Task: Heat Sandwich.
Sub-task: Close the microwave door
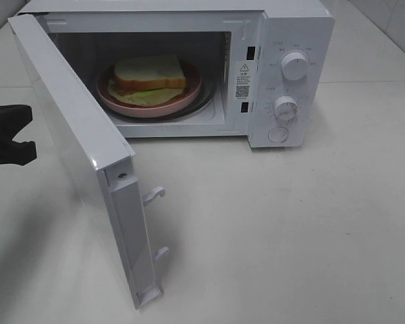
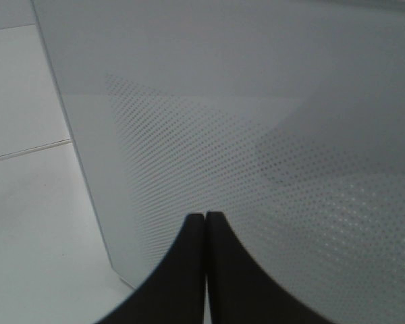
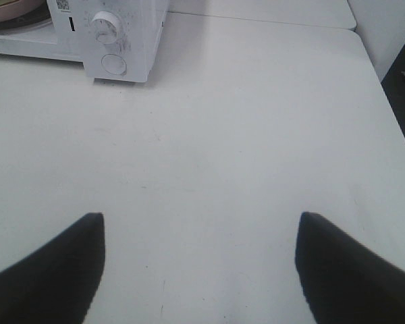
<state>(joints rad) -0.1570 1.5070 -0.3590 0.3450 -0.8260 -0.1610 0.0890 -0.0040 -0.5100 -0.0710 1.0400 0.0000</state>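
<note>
The sandwich [image 1: 150, 73] lies on a round pink plate [image 1: 189, 94] on the turntable inside the white microwave [image 1: 293, 40]. The microwave door [image 1: 67, 115] stands wide open, swung out to the left. My left gripper [image 1: 17, 135] is at the far left, outside the door. In the left wrist view it [image 2: 206, 216] is shut and empty, with its tips close to the door's dotted outer face [image 2: 270, 148]. My right gripper [image 3: 201, 216] is open and empty over bare table, well back from the microwave [image 3: 121, 40]; it is outside the exterior view.
The control panel has two knobs [image 1: 295, 66] [image 1: 285, 107] and a round button [image 1: 278, 134]. Two latch hooks [image 1: 154, 196] stick out from the door's free edge. The white table [image 1: 290, 229] spreads in front; its edge [image 3: 391, 128] shows in the right wrist view.
</note>
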